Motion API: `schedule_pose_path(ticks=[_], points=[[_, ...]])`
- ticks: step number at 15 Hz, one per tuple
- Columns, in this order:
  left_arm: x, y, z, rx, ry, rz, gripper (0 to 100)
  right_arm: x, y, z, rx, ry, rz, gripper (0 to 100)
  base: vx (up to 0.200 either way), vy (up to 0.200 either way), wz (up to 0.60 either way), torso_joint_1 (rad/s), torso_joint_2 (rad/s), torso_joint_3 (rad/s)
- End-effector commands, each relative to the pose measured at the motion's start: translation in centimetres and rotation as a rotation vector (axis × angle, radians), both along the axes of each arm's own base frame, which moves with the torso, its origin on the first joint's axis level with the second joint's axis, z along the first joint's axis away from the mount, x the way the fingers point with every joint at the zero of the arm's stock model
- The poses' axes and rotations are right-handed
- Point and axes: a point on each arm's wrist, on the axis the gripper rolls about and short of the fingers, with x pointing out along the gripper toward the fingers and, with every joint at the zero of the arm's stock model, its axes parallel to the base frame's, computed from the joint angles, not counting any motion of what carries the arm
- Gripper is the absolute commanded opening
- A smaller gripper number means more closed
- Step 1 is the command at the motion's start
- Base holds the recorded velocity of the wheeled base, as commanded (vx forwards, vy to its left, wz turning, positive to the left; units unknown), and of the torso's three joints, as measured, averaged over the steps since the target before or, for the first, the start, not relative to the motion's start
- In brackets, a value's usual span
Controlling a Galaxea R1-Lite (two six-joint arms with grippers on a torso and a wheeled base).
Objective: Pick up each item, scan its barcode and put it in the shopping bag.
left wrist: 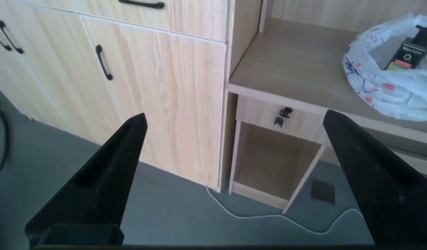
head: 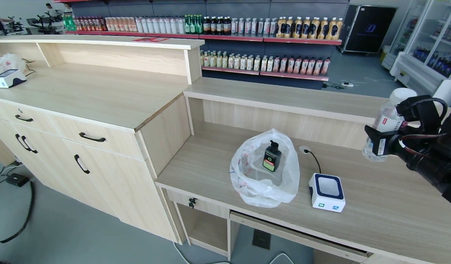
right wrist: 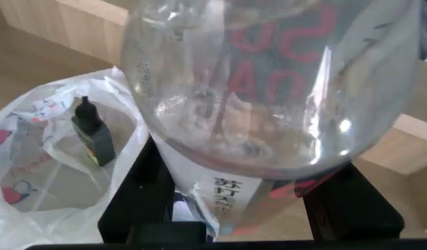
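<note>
On our left, the left gripper point(left wrist: 235, 119) hangs high in front of the wooden cabinet point(left wrist: 164, 90), over the grey floor point(left wrist: 74, 167). Its two dark fingers point(left wrist: 102, 187) stand wide apart with nothing between them.

In the head view we see the raised counter point(head: 82, 91) on the left, with a small white device point(head: 8, 77) at its far left end. Behind it run the shelves point(head: 211, 35), lined with rows of drinks.

To the right of the counter lies the lower desk point(head: 376, 205). The shopping bag point(head: 244, 183), white and thin, sits open on it near the front edge. The black bottle point(head: 272, 157) stands upright inside it, showing a green and red label. Just beside the bag, on its right, we find the scanner point(head: 327, 191), a white box with a blue-rimmed window on top. Its black cable point(head: 315, 161) runs back to a hole in the desk.

At the far right, the right gripper point(head: 376, 141) is clamped around the clear bottle point(head: 388, 117). It holds the bottle tilted in the air over the desk, well to the right of the scanner, white cap uppermost.
</note>
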Motion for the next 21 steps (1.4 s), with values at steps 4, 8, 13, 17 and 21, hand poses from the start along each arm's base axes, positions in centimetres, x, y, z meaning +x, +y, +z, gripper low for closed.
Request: schedule_pose_path(ticks=[4,8,13,17,21], points=[[0.0,0.0,0.0,0.000,0.000,0.001,100,1.6,0.8,-0.7,0.015,0.014,0.041,0,0.000,0.000,0.30,0.002,0.00,0.000],[0.0,0.0,0.0,0.000,0.000,-0.001,100,3.9,1.1,-5.1,0.064,0.130,0.191,0,0.000,0.000,0.00,0.000,0.00,0.000],[0.0,0.0,0.0,0.000,0.000,0.001,100,6.7,2.6,-10.6,0.055,0.111,0.433,0,0.000,0.000,0.00,0.000,0.00,0.000],[0.0,0.0,0.0,0.000,0.000,0.001,100,7.3,2.6,-13.2,0.045,0.135,0.432,0,0.000,0.000,0.00,0.000,0.00,0.000],[0.0,0.0,0.0,0.000,0.000,0.001,100,7.6,2.6,-14.5,0.050,0.137,0.433,0,0.000,0.000,0.00,0.000,0.00,0.000]])
